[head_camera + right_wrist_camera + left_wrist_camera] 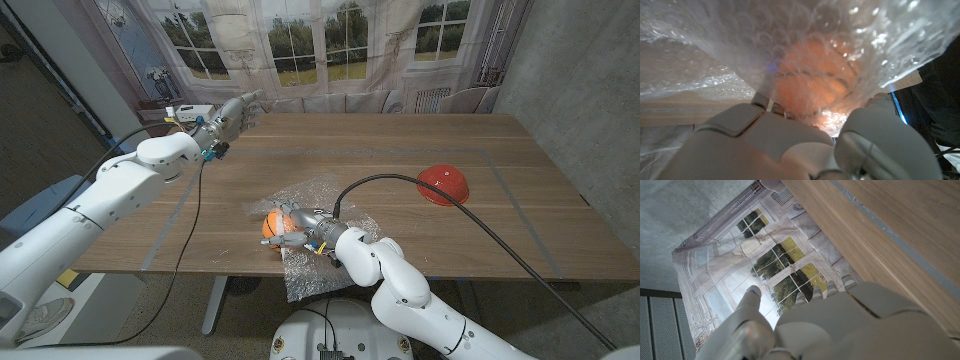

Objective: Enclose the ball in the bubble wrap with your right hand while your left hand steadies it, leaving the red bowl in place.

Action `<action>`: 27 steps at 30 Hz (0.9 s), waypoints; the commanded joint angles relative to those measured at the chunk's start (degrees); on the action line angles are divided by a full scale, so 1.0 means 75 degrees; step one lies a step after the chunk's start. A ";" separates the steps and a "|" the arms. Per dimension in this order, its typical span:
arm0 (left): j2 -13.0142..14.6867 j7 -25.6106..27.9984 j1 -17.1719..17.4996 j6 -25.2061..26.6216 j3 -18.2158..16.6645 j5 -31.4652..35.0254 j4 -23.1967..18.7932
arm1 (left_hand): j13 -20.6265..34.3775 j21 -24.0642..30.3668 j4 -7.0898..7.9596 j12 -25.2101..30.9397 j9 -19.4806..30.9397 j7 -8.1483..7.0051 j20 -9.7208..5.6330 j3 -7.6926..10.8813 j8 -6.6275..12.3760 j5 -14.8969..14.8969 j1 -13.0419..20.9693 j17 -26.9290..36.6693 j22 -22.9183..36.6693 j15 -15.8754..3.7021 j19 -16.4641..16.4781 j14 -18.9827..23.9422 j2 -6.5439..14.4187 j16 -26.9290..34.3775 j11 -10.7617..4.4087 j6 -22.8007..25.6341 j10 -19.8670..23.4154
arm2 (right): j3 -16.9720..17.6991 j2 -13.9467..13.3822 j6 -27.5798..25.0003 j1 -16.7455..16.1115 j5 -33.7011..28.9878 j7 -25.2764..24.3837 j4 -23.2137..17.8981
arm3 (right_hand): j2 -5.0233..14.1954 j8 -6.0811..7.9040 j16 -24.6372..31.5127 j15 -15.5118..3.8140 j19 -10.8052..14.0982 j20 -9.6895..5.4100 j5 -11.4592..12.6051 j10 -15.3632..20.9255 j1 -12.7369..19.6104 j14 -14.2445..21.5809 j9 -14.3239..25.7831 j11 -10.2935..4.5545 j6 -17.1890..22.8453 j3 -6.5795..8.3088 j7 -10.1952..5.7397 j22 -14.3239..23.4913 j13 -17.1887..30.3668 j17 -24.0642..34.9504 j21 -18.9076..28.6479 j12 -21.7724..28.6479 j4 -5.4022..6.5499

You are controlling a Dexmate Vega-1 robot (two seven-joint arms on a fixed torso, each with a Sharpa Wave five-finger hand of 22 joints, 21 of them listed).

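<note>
1. wrapping step in hand: right hand at the table's near edge, fingers open around the bubble wrap and the orange ball, not yet closed.
2. in the right wrist view, ball glowing orange through the wrap, so partly covered already; in the head view, one side of it bare.
3. left hand up at the table's far left corner, well apart from the ball, fingers stretched out, holding nothing, steadying nothing.
4. red bowl well to the right, untouched.
5. next, probably: left hand brought down to brace the ball, then the loose wrap pulled over the bare side, clear of the bowl.
</note>
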 commanded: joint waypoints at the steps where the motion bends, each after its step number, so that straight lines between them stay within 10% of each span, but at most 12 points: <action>1: -0.0182 -0.0244 -0.0282 -0.0138 0.0193 0.0052 0.0398 | 0.0032 -0.0008 0.0042 0.0028 0.0022 -0.0031 0.0099 -0.0010 0.0052 0.0048 -0.0027 0.0030 0.0042 -0.0004 -0.0590 -0.0989 -0.0007 0.0035 0.0030 -0.0701 -0.0927 | -0.0411 0.0370 0.0129 0.0426 -0.0231 0.0166 0.0739 | 0.0095 0.0059 0.0136 -0.0344 0.1163 -0.0045 0.0072 -0.0319 0.0517 0.0477 0.0051 -0.0236 -0.1269 0.0095 -0.0061 0.0017 -0.0005 -0.0093 0.0209 0.0120 -0.0255; 4: -0.0214 -0.0291 -0.0322 -0.0186 0.0220 0.0069 0.0472 | 0.0032 -0.0011 0.0044 0.0025 0.0022 -0.0031 0.0099 -0.0011 0.0052 0.0049 -0.0030 0.0030 0.0043 -0.0004 -0.0592 -0.0989 -0.0006 0.0035 0.0032 -0.0701 -0.0936 | -0.0420 0.0390 0.0264 0.0471 -0.0159 0.0052 0.0859 | 0.0224 0.0135 0.0281 -0.0567 0.1947 -0.0217 0.0124 0.0109 0.1060 0.0988 0.0074 -0.0394 -0.1078 0.0245 -0.0067 0.0008 -0.0006 -0.0106 0.0297 0.0278 -0.0490; 12: -0.0186 -0.0264 -0.0197 -0.0325 0.0123 0.0055 0.0527 | 0.0032 -0.0015 0.0051 0.0029 0.0022 -0.0028 0.0100 -0.0017 0.0057 0.0052 -0.0038 0.0030 0.0043 -0.0002 -0.0587 -0.0983 -0.0009 0.0036 0.0036 -0.0692 -0.0932 | -0.0593 0.0393 0.0505 0.0674 -0.0468 -0.0264 0.1205 | 0.0650 0.0310 0.1010 -0.1546 0.3503 -0.1647 0.0184 0.1347 0.2855 0.2703 0.0133 -0.0871 -0.0379 0.0834 -0.0075 0.0080 0.0013 0.0244 0.0611 0.0725 -0.0825; 15: -0.0185 -0.0267 -0.0174 -0.0346 0.0101 0.0031 0.0551 | 0.0032 -0.0016 0.0053 0.0033 0.0022 -0.0033 0.0099 -0.0018 0.0057 0.0053 -0.0041 0.0030 0.0043 -0.0010 -0.0583 -0.0987 -0.0009 0.0035 0.0039 -0.0693 -0.0923 | -0.0562 0.0370 0.0706 0.0676 -0.0459 -0.0584 0.1314 | 0.0803 0.0652 0.1487 -0.2046 0.3969 -0.2230 0.0216 0.2253 0.3700 0.3666 0.0215 -0.1019 0.0645 0.1108 -0.0069 0.0129 0.0046 0.0606 0.0860 0.1103 -0.0801; 20: -0.0183 -0.0306 -0.0193 -0.0366 0.0099 0.0020 0.0636 | 0.0032 -0.0020 0.0057 0.0036 0.0022 -0.0039 0.0099 -0.0021 0.0059 0.0054 -0.0047 0.0030 0.0044 -0.0014 -0.0584 -0.0984 -0.0010 0.0035 0.0039 -0.0689 -0.0919 | -0.0379 0.0306 0.1439 0.0547 -0.0169 -0.1895 0.1666 | 0.1228 0.1741 0.2299 -0.2643 0.4373 -0.2875 0.0049 0.4782 0.4813 0.5788 0.0268 -0.1000 0.3942 0.1652 0.0028 0.0236 0.0291 0.1310 0.1478 0.2328 -0.0790; 23: -0.0197 -0.0328 -0.0223 -0.0384 0.0114 0.0028 0.0680 | 0.0032 -0.0023 0.0059 0.0035 0.0022 -0.0039 0.0100 -0.0023 0.0062 0.0055 -0.0050 0.0030 0.0044 -0.0019 -0.0586 -0.0990 -0.0011 0.0033 0.0037 -0.0682 -0.0922 | -0.0344 0.0309 0.1620 0.0519 -0.0151 -0.2266 0.1779 | 0.1160 0.2235 0.2799 -0.2819 0.4283 -0.3180 -0.0189 0.5775 0.6078 0.6878 0.0264 -0.1006 0.5496 0.2056 0.0675 0.0365 0.0507 0.1955 0.1899 0.2913 -0.0927; 27: -0.0226 -0.0349 -0.0270 -0.0397 0.0150 0.0051 0.0737 | 0.0032 -0.0026 0.0062 0.0032 0.0022 -0.0037 0.0100 -0.0025 0.0061 0.0056 -0.0054 0.0030 0.0044 -0.0025 -0.0585 -0.0990 -0.0011 0.0033 0.0030 -0.0682 -0.0931 | -0.0221 0.0300 0.1827 0.0525 0.0033 -0.2512 0.1897 | 0.1161 0.2458 0.3055 -0.2803 0.4047 -0.3277 -0.0543 0.6582 0.7216 0.7571 0.0287 -0.0975 0.6524 0.2379 0.1186 0.0611 0.0841 0.2783 0.2596 0.3469 -0.0868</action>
